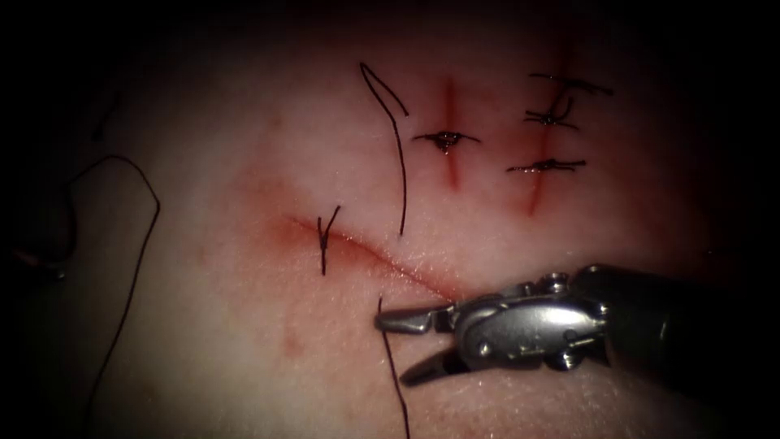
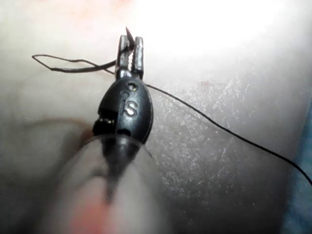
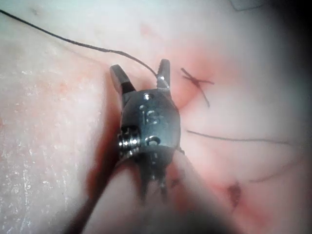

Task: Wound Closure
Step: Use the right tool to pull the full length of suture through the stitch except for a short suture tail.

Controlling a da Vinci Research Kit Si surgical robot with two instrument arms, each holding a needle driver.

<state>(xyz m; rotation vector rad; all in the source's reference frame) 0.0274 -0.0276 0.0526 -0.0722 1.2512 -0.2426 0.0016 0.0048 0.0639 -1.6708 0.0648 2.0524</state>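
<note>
- The left tool (image 2: 130, 41) has its jaws pressed together on a short dark point that sticks out past their tips. We take this for the needle (image 2: 128, 33), held close to one end. The grip sits near the pointed end, and the rest of the curve shows to the left of the jaws.
- The needle appears to be above the tissue (image 1: 227, 325), not in it.
- The thread (image 2: 219, 126) leaves the needle's far left end, doubles back past the jaws and runs off to the right as a long strand across the tissue.
- The right tool (image 1: 393, 349) has its jaws spread and holds nothing. It hovers at the right end of the cut (image 1: 382, 260). A strand of thread (image 1: 396, 382) passes just beside its upper jaw tip and runs down from there.
- In the right wrist view the same spread jaws (image 3: 139, 66) have a strand (image 3: 73, 43) ending near one tip. We cannot tell whether they touch.
- We judge the closure to be partly done. One stitch (image 1: 324, 240) with short ends crosses the cut towards its left, and the stretch from there to the right tool lies unstitched.
- One moment does not tell us which step this is. In our judgement, any next move calls for a clean grip on the thread or needle that does not snag the loose strands.
- The cut is a shallow slanting line, with red fluid (image 1: 284, 236) tinting the pale tissue around its left part.
- Two other cuts further up carry stitches (image 1: 445, 140) (image 1: 546, 165).
</note>
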